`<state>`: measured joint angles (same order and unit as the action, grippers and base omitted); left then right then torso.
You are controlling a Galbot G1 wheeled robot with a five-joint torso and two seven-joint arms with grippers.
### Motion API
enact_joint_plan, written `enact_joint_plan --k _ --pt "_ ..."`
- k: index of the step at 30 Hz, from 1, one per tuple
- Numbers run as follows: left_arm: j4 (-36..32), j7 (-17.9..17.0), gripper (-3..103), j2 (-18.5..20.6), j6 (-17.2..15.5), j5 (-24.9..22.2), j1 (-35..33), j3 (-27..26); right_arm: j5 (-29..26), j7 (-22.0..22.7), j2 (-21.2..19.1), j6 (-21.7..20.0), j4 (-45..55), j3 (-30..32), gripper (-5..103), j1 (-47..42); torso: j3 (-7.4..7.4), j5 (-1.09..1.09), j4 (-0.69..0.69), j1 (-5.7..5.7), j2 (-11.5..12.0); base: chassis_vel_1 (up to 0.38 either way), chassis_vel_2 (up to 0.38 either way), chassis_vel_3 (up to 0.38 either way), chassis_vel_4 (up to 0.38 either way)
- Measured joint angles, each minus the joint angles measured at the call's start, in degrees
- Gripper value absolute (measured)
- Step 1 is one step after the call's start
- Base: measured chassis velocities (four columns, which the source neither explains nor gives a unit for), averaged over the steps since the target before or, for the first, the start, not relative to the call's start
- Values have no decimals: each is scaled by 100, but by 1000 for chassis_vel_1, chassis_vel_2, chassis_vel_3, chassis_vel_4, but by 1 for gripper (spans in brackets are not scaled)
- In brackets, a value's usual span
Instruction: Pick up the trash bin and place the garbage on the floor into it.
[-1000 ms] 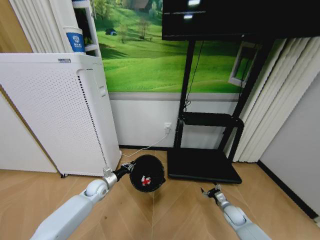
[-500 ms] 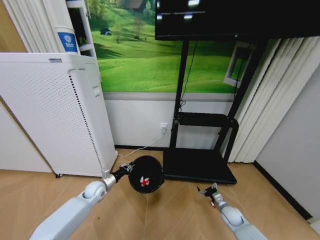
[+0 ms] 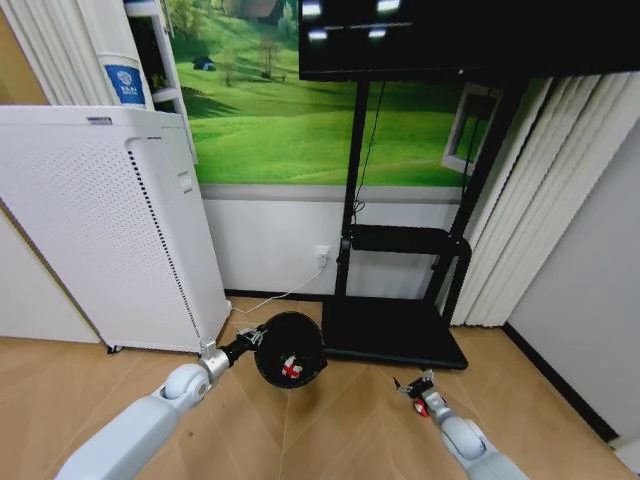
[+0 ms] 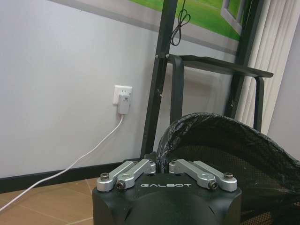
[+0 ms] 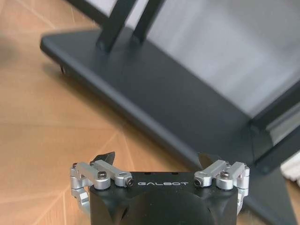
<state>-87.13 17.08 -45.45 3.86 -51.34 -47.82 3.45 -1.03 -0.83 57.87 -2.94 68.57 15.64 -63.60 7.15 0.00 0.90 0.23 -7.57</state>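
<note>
Left gripper (image 3: 252,338) jaws pinch trash bin (image 3: 290,349) rim, bin tilted above floor, red-white garbage (image 3: 290,366) inside. Right gripper (image 3: 415,385) jaws spread, empty. Risk: tilt spills scraps; rim slips.

bin (image 3: 290,349): black, dark mesh-like wall, lined with a glossy black bag
scrap (image 3: 290,367): red and white, inside the bin
left gripper (image 3: 247,342): black body, silver links
right gripper (image 3: 415,390): black and silver, with a red-white scrap on the floor by it in the head view
arms (image 3: 130,437): pale grey-white
floor (image 3: 330,420): light brown wood grain, under the bin
appliance (image 3: 100,225): white, fine perforated dots, left of the bin
stand (image 3: 395,330): black frame and base, right of the bin
wall picture (image 3: 270,110): bright green meadow, above the bin
lower wall (image 3: 275,245): white, black skirting
socket and cable (image 3: 320,257): white
curtains (image 3: 535,210): cream, vertical pleats
label (image 3: 124,84): blue, on a white cylinder above the appliance
</note>
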Motion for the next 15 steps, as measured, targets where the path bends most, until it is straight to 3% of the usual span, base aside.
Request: enact_joint_plan --k 8,15 --pt "-58 33 7 79 0 3 -149 -130 135 -9 128 -321 -595 -22 91 187 0 0 1 0 0 0 0 0 0" --pt "-58 55 7 51 6 19 -185 -156 259 -4 232 -349 -962 -27 95 316 0 0 2 0 0 0 0 0 0"
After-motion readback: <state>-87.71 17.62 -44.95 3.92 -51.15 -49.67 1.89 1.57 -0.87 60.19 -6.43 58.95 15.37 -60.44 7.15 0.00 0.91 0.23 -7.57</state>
